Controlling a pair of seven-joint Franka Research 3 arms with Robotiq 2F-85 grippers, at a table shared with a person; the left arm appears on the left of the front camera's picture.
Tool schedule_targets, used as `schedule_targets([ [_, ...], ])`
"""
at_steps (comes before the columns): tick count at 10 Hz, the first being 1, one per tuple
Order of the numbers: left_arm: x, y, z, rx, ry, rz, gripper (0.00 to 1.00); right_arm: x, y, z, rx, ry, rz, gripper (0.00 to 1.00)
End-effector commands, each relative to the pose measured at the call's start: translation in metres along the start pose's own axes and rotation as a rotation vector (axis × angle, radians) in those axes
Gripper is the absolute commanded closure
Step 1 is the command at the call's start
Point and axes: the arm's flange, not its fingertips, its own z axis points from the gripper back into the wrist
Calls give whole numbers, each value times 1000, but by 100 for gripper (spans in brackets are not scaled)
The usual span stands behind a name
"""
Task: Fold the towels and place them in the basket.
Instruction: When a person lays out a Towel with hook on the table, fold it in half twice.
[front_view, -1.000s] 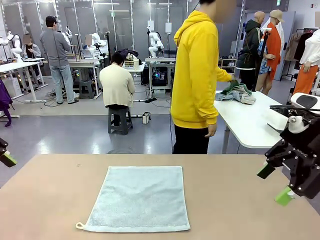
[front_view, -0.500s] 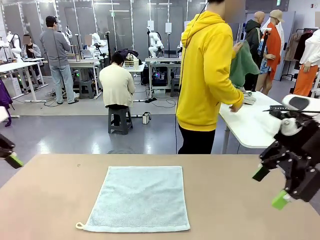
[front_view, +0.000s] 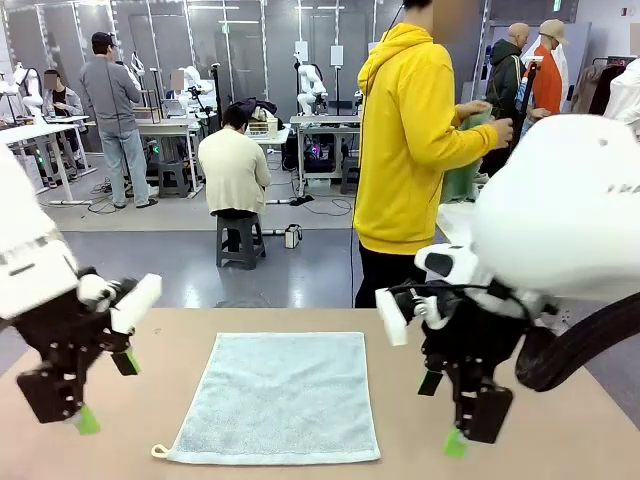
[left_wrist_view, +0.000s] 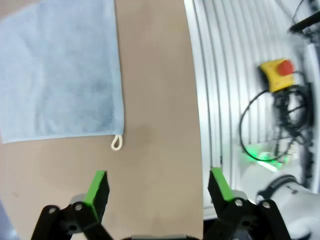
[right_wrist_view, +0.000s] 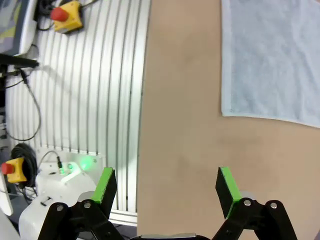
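Left jaws and right jaws stood wide and empty over the worktop (front_view: 150, 335). Between them the blue towel (front_view: 280, 395) lay spread flat, its white loop (left_wrist_view: 116, 143) just ahead of the left jaws. Beyond them, a person in a yellow hoodie (front_view: 410, 140) held a green cloth (front_view: 468, 160).

Both arms in from the sides, now flanking the towel (front_view: 278, 395).
Your left gripper (front_view: 108, 392) has come in high over the table (front_view: 180, 325), just off the towel's left edge; your right gripper (front_view: 443, 412) now sits just off its right edge. A second ago both were well out from it. Beyond the towel's far edge, the person (front_view: 410, 150) has raised the green garment (front_view: 462, 175) to chest height.
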Motion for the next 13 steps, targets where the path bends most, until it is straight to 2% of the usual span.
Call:
schedule_targets([
  [1, 3, 1, -28, 32, 81, 19, 0, 15, -9, -22, -44, 93, -57, 0],
  [2, 3, 4, -43, 22, 87, 2, 0, 22, -14, -36, -9, 91, -46, 0],
  [8, -4, 20, -113, 35, 153, 28, 0, 51, -37, -103, -151, 153, -23, 0],
  [10, -8, 25, -132, 31, 143, 61, 0, 54, -49, -122, -121, 176, -15, 0],
  [13, -11, 25, -155, -25, 192, 105, 0, 62, -58, -139, -124, 231, -9, 0],
])
